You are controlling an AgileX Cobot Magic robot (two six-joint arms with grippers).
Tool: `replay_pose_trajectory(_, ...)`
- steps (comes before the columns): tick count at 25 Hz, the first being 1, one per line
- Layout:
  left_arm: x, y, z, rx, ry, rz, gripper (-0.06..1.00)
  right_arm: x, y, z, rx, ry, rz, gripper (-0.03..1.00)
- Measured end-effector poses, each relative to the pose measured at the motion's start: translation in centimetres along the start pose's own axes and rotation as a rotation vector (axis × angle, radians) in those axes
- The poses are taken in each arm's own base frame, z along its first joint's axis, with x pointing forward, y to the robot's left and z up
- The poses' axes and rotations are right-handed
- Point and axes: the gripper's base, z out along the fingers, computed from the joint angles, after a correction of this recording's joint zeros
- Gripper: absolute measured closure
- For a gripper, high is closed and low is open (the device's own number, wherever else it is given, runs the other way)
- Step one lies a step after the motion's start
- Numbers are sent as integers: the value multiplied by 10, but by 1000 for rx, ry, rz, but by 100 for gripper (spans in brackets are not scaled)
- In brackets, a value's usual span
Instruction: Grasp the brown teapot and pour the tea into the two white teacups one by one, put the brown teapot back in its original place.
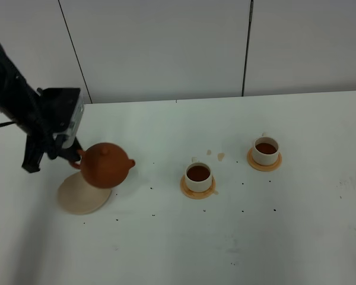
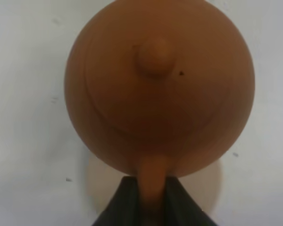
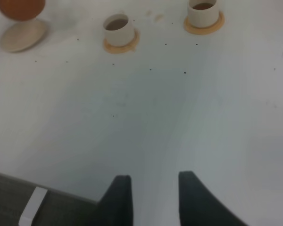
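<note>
At the far left of the high view, the left gripper [image 1: 71,155] grips the loop handle of the brown teapot [image 1: 105,165], its jaws closed narrowly on that handle. The pot hangs in the air, spout pointing right, above the right-hand part of the beige saucer [image 1: 80,195], which lies bare beneath it on the white table [image 1: 166,249]. The left wrist view looks onto the knobbed lid from the handle side: the two dark fingers [image 2: 122,205] pinch the handle between them, and the pale saucer [image 2: 96,181] peeks out beneath the pot's body.

Right of the teapot lies an open stretch of table marked only by dark specks. Then comes the nearer teacup [image 1: 198,176] on its orange coaster [image 1: 197,190], with dark tea inside. Two small tan stains lie just behind it. Further right and further back, the second teacup [image 1: 265,150] stands on its own coaster [image 1: 264,162], also with tea in it. The cups are well apart from each other and from the pot. Much bare table spreads to the right and in front of them.

The right gripper [image 3: 151,197] shows only in its own wrist view: its jaws stand moderately apart with nothing between them, well above the table near its front edge, well away from the teacups [image 3: 118,29].
</note>
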Motion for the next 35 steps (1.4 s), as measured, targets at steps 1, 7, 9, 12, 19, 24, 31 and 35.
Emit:
replay_pose_trajectory(1,3,-2,2,-1,8,0,77,0,0,0,0,0,0,73)
replay_pose_trajectory(7,11,-12,20,-50,51,-10,77,0,0,0,0,0,0,73)
replay_pose_trajectory(9,14,-13,25,-63,61,-13,77,0,0,0,0,0,0,73)
replay_pose_trajectory(12,15,-14,29,-64,71,-12,77,0,0,0,0,0,0,73)
replay_pose_trajectory(19,18,-16,22,-79,89,-9,77,0,0,0,0,0,0,73)
replay_pose_trajectory(24,26,-17,14,-93,110,-22,77,0,0,0,0,0,0,73)
replay_pose_trajectory(31,32,-18,13,-92,145,-20,77,0,0,0,0,0,0,73)
replay_pose_trajectory(35,34,-19,14,-86,161,-18,77,0,0,0,0,0,0,73)
